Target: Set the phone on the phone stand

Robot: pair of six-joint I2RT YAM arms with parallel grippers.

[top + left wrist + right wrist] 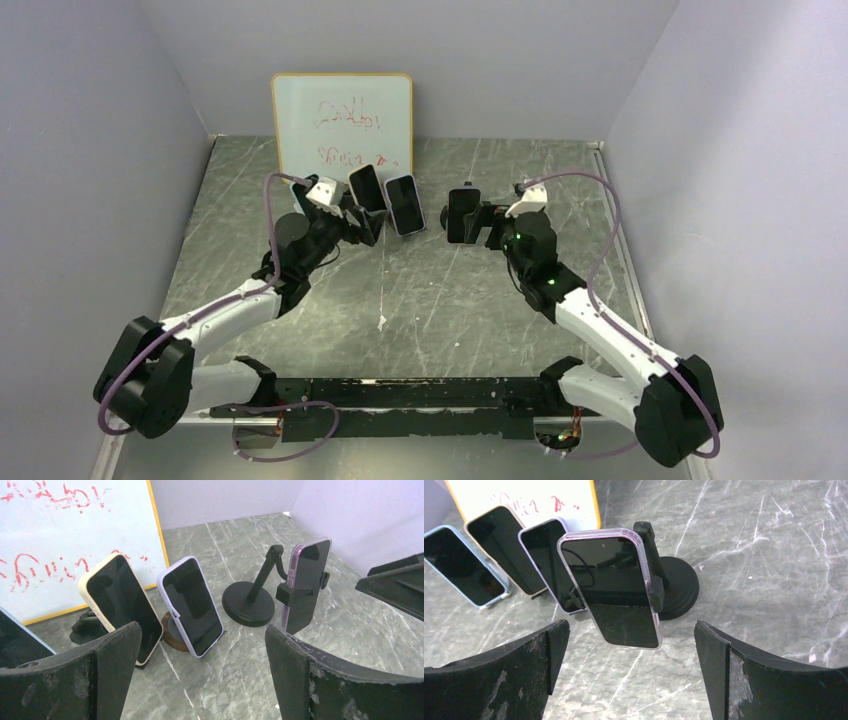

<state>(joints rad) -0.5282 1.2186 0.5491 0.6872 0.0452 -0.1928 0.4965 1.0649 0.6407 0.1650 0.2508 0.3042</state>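
Shows the phone [611,587], dark-screened in a clear purple case, already gripped at its sides by the stand [679,587] and tilted back on the slanted black arm above the round base. Places that stand right of centre toward the far end of the desk [774,555] in the top view, roughly between the two grippers.

Finds the right gripper [631,626] just in front of the phone, fingers [764,680] spread wide apart, holding nothing and touching neither phone nor stand. Finds the left gripper [202,645] much the same, fingers [115,670] wide apart and empty, facing a row of other handsets.

Lines up, to the left of the stand, a lilac phone [192,605], a cream phone [120,607] and a blue phone [459,565], all leaning back with dark screens. Sets the lilac phone nearest the stand, near it but apart, on a small brown round base. Props the cream phone beside it on a black support. Puts the blue phone at the outer end of the row; cannot tell what carries it.

Backs the row with a yellow-framed board [342,125] bearing red scribbles, upright at the far end of the desk.
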